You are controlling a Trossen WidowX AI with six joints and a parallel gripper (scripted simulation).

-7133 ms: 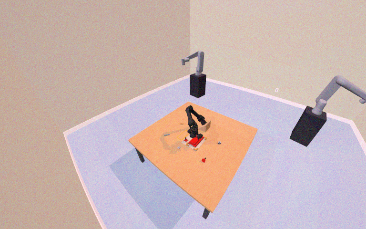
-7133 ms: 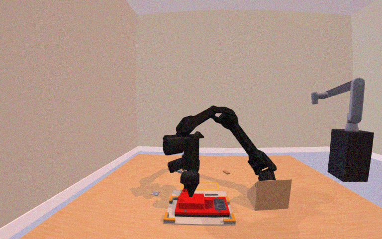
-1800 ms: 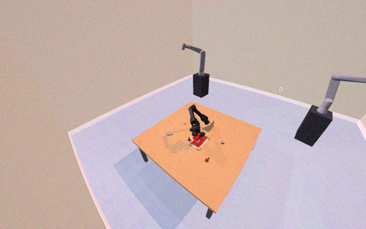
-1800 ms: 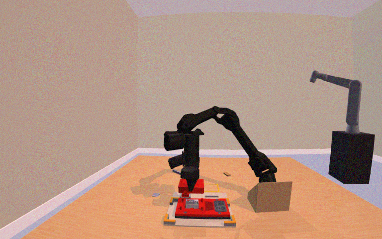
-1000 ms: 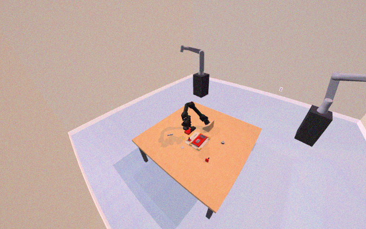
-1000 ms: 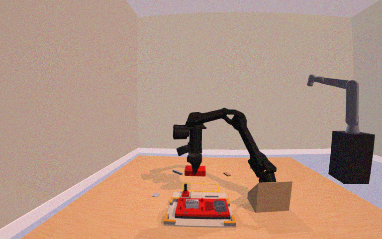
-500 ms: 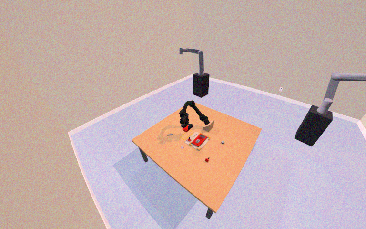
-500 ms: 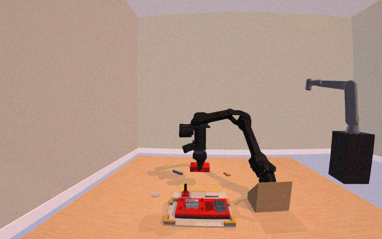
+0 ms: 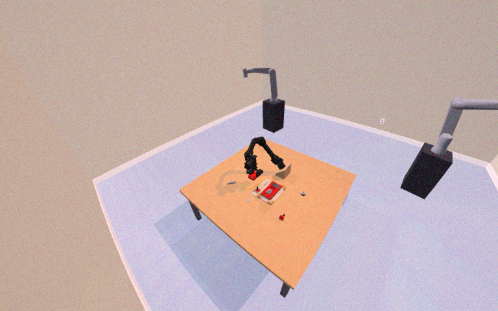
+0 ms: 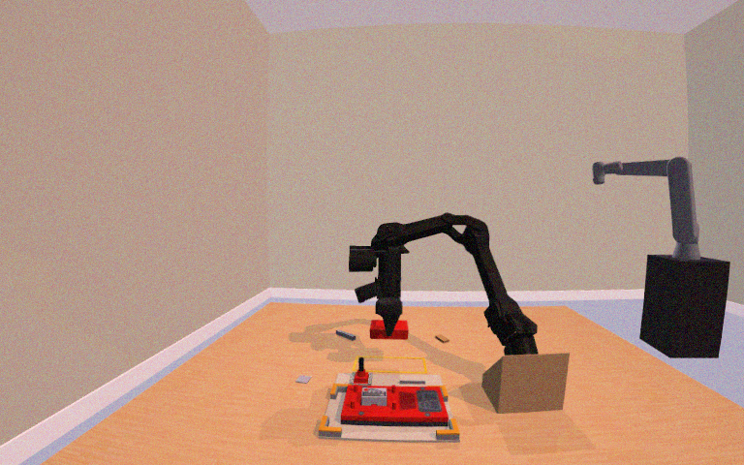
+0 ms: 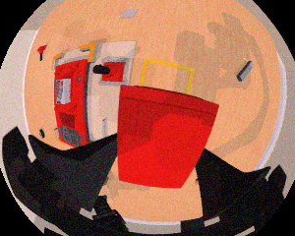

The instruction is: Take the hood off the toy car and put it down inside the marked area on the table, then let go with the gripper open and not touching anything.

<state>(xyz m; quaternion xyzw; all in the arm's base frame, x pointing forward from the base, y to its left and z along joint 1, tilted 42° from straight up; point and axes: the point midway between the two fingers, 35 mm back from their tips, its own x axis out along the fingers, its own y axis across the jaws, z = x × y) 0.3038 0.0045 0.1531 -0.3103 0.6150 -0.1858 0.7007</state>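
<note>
My gripper (image 9: 254, 173) (image 10: 388, 332) (image 11: 159, 145) is shut on the red box-shaped hood (image 10: 376, 329) (image 11: 167, 115), with a finger on each side. The hood is off the car and held up in the air. The marked area, a yellow outline (image 10: 399, 357) (image 11: 169, 64), lies on the table beside the car's board. In the exterior view the hood appears above and behind this outline; in the wrist view it covers the outline's near edge. The red toy car (image 9: 267, 195) (image 10: 387, 417) (image 11: 79, 108) sits on the board with its grey engine block showing.
A red piece with a black stick (image 10: 360, 377) stands on the board beside the outline. A tan angled panel (image 9: 283, 172) (image 10: 532, 383) stands by the arm's base. A blue-grey bar (image 10: 345, 334) (image 11: 245, 71), a pale tile (image 10: 303, 379) (image 11: 129, 13) and a small brown block (image 10: 442, 338) lie around.
</note>
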